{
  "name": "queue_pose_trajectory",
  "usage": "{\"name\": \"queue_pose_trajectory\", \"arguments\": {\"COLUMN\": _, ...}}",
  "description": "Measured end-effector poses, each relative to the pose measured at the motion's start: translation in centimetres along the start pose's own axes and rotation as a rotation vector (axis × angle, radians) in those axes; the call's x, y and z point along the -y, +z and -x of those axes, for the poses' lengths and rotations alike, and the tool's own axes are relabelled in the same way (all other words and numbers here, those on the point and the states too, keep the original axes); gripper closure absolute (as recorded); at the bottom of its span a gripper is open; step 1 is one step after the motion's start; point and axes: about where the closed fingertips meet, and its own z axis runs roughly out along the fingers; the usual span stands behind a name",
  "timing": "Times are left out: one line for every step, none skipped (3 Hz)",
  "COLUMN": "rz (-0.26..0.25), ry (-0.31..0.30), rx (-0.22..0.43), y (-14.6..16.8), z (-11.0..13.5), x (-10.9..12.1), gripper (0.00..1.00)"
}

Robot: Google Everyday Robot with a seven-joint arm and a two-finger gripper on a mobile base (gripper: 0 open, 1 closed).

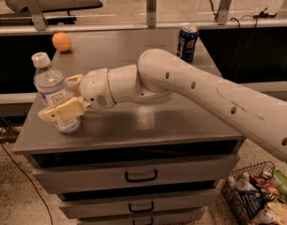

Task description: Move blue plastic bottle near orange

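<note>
The blue plastic bottle (48,82), clear with a white cap and a pale label, stands upright at the front left corner of the grey cabinet top (153,121). The orange (62,41) lies at the back left of the top, well behind the bottle. My gripper (56,97) has reached in from the right and is open. Its near finger (64,110) crosses in front of the bottle's lower half, and the far finger (74,80) sits behind the bottle, so the bottle stands between them.
A blue soda can (187,42) stands at the back right of the top. The bottle is close to the top's left and front edges. Drawers (141,175) lie below. A wire basket of packets (258,196) sits on the floor at the right.
</note>
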Motion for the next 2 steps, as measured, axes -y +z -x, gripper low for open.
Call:
{"name": "queue_pose_trajectory", "arguments": {"rz": -0.011, "ry": -0.002, "rx": 0.028, "y": -0.2, "z": 0.7, "x": 0.1, "gripper": 0.62}}
{"name": "queue_pose_trajectory", "arguments": {"rz": -0.105, "ry": -0.062, "rx": 0.015, "y": -3.8, "z": 2.4, "x": 1.5, "gripper": 0.92}}
